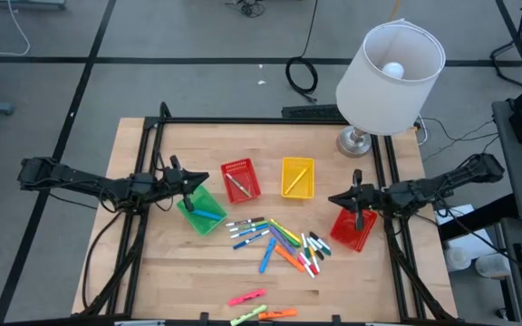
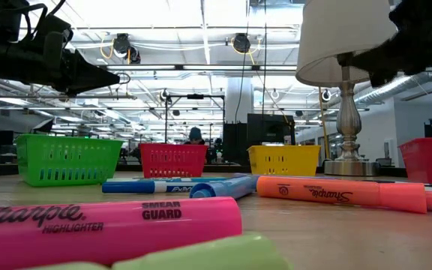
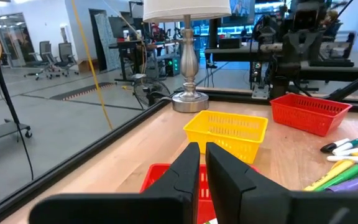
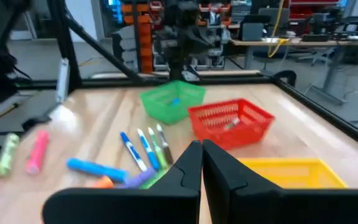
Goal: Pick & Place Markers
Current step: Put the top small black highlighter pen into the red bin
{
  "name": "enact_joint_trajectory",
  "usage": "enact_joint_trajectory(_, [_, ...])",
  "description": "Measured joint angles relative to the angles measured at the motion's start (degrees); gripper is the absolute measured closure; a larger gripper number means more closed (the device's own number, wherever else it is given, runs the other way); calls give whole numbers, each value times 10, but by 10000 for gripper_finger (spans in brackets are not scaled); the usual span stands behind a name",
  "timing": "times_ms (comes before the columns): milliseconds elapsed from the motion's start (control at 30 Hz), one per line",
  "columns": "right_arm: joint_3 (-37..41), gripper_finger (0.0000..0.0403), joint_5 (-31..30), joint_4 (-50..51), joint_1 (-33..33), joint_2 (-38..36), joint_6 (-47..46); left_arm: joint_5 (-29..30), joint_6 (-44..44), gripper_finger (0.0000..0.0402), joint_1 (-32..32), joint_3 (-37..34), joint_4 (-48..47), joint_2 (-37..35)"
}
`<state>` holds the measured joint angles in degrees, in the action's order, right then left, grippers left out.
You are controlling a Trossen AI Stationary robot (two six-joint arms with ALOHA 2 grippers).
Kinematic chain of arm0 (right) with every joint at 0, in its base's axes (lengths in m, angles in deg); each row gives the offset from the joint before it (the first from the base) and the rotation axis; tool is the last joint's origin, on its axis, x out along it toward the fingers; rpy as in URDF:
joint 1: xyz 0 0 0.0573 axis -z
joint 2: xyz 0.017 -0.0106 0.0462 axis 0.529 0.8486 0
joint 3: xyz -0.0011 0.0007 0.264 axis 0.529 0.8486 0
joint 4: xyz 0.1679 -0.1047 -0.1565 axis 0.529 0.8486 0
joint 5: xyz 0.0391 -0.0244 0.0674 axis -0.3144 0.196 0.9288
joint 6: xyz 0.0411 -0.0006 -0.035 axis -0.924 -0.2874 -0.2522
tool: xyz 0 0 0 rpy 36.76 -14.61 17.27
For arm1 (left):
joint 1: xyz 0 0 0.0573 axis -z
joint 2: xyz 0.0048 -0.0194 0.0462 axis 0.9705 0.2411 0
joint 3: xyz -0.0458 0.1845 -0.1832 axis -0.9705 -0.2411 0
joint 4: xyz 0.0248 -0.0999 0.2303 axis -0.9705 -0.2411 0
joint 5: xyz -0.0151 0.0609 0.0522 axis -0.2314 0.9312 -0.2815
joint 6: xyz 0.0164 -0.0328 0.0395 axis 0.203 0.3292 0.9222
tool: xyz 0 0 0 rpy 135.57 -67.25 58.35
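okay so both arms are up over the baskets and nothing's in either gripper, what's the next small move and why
Probably swing the right gripper, shut and empty by the far-right red mesh basket, toward the loose pile of coloured markers mid-table and open it there. Most markers lie unsorted on the wooden table. The left gripper, also shut, waits over the green mesh plastic basket.

Pink highlighter [image 2: 103,229] cut off at frame edge; basket contents hidden low view.

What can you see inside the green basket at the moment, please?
In the green basket, one blue marker lies across the floor. The left gripper hangs over the basket's rim and covers part of the inside, so anything under it cannot be seen.
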<state>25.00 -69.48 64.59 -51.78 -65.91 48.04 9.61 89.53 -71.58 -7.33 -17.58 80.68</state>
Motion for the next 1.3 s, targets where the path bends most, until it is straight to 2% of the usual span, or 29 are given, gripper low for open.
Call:
enact_joint_trajectory(100, [-74, 403, -4, 73, -19, 81, -34, 0, -3, 364, 0, 0, 0, 0])
enact_joint_trajectory(267, [-216, 403, -61, 236, -51, 288, -125, 0, -3, 364, 0, 0, 0, 0])
enact_joint_trajectory(467, [-412, 403, -45, 457, -81, 533, -266, 0, -5, 364, 0, 0, -1, 0])
enact_joint_trajectory(600, [-511, 403, -36, 562, -104, 637, -347, 0, -5, 364, 0, 0, -4, 0])
enact_joint_trajectory(700, [-533, 403, -2, 600, -111, 675, -383, 0, -6, 364, 0, 0, -4, 0])
enact_joint_trajectory(900, [-517, 392, 67, 593, -112, 694, -407, 0, -9, 364, 0, 0, -4, 0])
enact_joint_trajectory(1033, [-511, 357, 72, 586, -114, 694, -405, 0, -6, 364, 0, 0, -3, 0])
enact_joint_trajectory(1167, [-511, 309, 50, 556, -107, 694, -401, 0, 7, 364, 0, 0, 4, 0])
enact_joint_trajectory(1300, [-511, 275, 70, 535, -94, 694, -406, 0, 9, 364, 0, 0, 5, 0])
